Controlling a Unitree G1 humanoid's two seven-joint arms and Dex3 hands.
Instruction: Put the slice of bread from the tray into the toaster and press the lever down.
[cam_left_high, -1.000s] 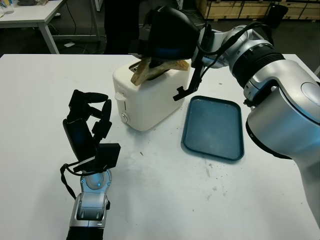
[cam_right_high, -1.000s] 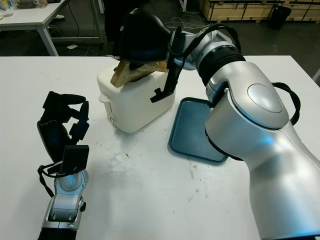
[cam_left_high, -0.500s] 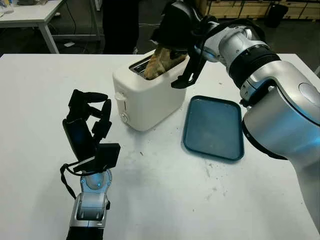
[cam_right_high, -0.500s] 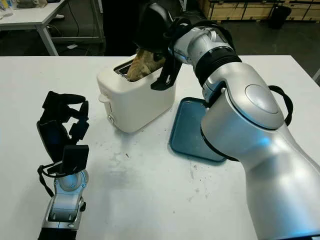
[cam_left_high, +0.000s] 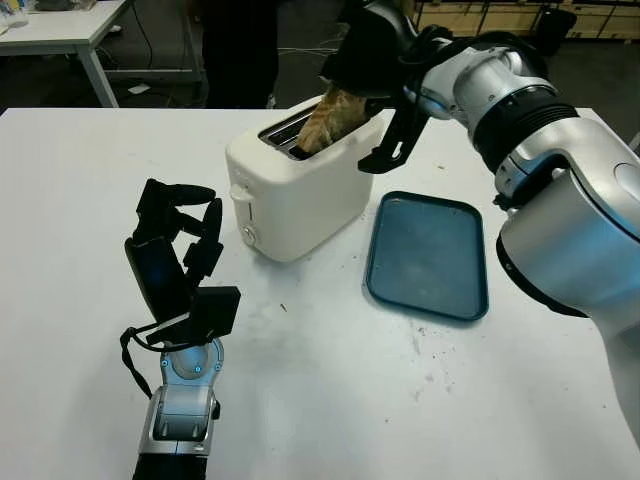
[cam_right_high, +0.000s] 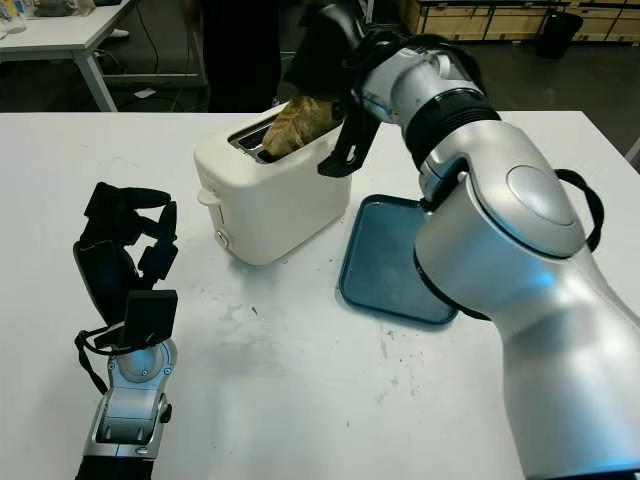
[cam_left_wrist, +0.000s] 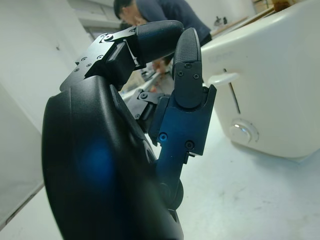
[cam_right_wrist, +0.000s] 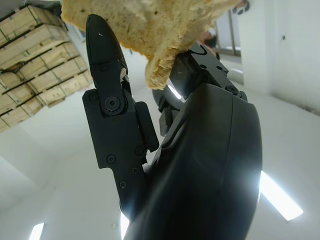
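1. White table (cam_left_high: 330, 400) in front of me, scuffed and speckled with crumbs near the middle; behind it a workshop floor, another white table (cam_left_high: 60, 30) at the far left and stacked wooden crates (cam_left_high: 470, 15) along the back.
2. Nearest to me, my left hand (cam_left_high: 175, 255) stands upright over the near-left part of the table, palm side turned toward the toaster. Its fingers are curled in at the tips and there is nothing between them.
3. From that wrist I see the curled fingers (cam_left_wrist: 187, 75) in front of the toaster's end face, with the white lever (cam_left_wrist: 222, 79) at the top of its slot and the round knob (cam_left_wrist: 243, 131) below it. A person shows in the background there, leaning over.
4. Right of centre lies the blue tray (cam_left_high: 428, 255), flat on the table, just beside the toaster's right end.
5. Further out sits the white toaster (cam_left_high: 300, 190), angled, its lever end toward my left hand, well apart from it.
6. Above the toaster's far end is my right hand (cam_left_high: 365, 55), reaching in from the right. Its fingers are open around the slice of bread (cam_left_high: 330, 115).
7. The bread is tilted, its lower end poking into the slot at the far end, its upper part loose under my open hand.
8. From the right wrist, one black finger (cam_right_wrist: 107, 65) stands apart from the palm, by the crust edge of the slice.
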